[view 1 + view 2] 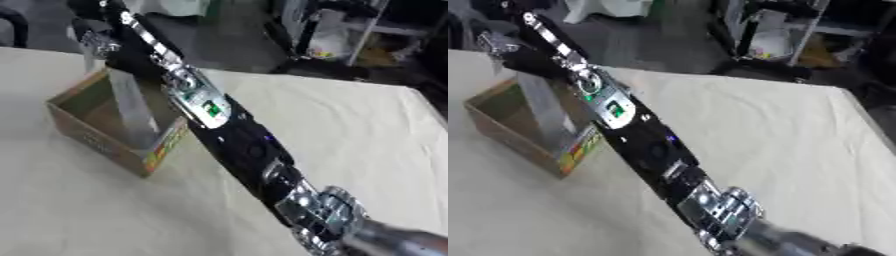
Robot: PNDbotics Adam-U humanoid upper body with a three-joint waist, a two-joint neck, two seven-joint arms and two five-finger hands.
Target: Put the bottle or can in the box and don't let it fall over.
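Note:
A tall clear bottle point(133, 107) stands upright inside an open cardboard box point(92, 137) at the left of the table. My right arm runs from the lower right corner diagonally up to it. The right hand point(99, 41) is at the bottle's top, with its fingers curled round the neck. The bottle's base is hidden behind the box's near wall, which has a coloured printed edge. My left hand shows in neither view.
A pale cloth covers the table point(350, 130), whose far edge runs just behind the box. Beyond it are a dark floor, a metal rack point(350, 30) and bags. Bare tabletop lies right of the arm and in front of the box.

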